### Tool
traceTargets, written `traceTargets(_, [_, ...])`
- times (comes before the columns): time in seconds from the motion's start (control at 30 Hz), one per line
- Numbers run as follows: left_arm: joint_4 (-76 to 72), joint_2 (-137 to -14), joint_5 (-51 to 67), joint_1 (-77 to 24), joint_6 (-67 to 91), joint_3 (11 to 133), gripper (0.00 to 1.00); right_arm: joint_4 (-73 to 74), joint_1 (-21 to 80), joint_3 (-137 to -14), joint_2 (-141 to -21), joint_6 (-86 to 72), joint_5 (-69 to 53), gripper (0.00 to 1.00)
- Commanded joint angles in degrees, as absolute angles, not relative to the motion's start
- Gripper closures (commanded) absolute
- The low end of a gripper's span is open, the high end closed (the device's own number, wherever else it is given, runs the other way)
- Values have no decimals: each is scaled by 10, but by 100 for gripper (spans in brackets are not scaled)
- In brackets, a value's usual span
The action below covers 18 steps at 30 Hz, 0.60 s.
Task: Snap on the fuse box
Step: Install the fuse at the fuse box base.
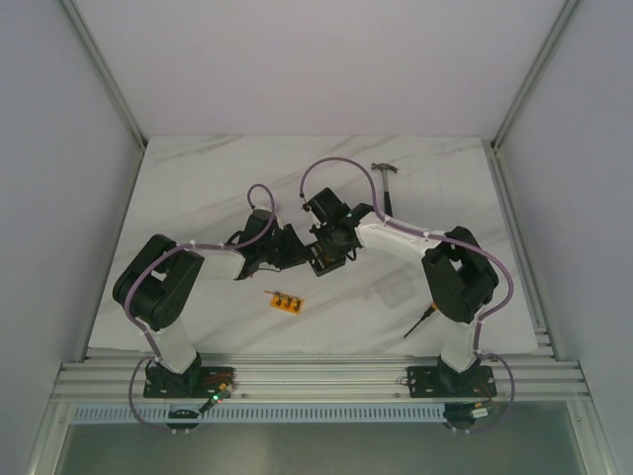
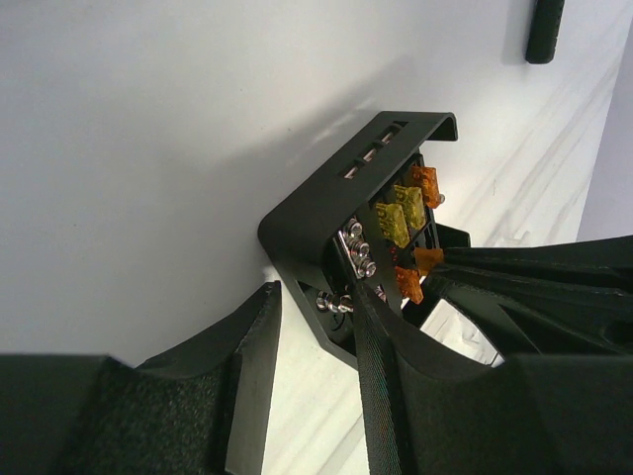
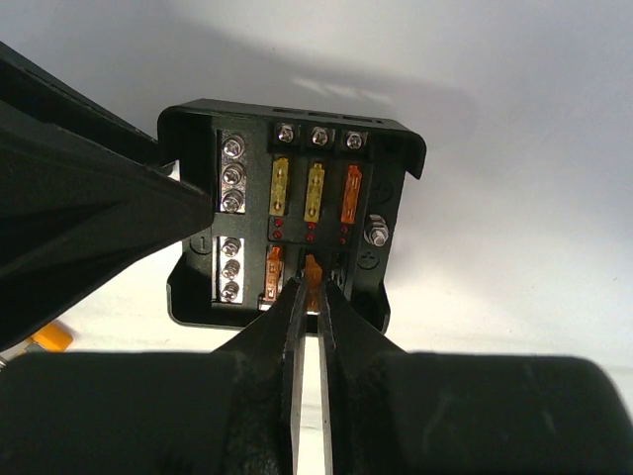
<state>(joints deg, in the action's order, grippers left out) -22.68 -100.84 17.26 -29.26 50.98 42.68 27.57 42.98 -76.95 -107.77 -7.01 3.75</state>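
Fuse box (image 1: 327,255) at centre of table (image 1: 198,178), between both grippers. Left gripper (image 1: 300,253) on its left, astride side wall. Right gripper (image 1: 336,236) behind-right, fingertips either side of fuse (image 3: 313,269) seated in box. Fuse strip (image 1: 288,302) before box, apart. Hammer (image 1: 387,188) behind-right, well apart. Thin tool (image 1: 420,323) front-right, beside right arm.

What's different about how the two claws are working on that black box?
The left gripper clamps the fuse box by one wall, jaws fairly wide; the right gripper pinches a small orange fuse inside it, jaws nearly together. Both are black two-finger claws meeting at the box.
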Motion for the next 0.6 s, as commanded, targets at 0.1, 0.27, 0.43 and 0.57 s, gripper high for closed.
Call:
traceTargets(0.1, [-171,-1030,162,-294,499,425,56,323,451,-784,-1103,-65,62,100])
traceTargets(0.27, [-169,-1029,159,-294,500,424,57,331,465,-785,-1109,-84,87,100])
traceTargets(0.43, [-170,-1026,158,-294,500,422,57,334,474,-781,-1125,-96,101,100])
traceTargets(0.57, [-169,-1023,155,-294,500,417,58,332,473,-773,-1143,-101,108,100])
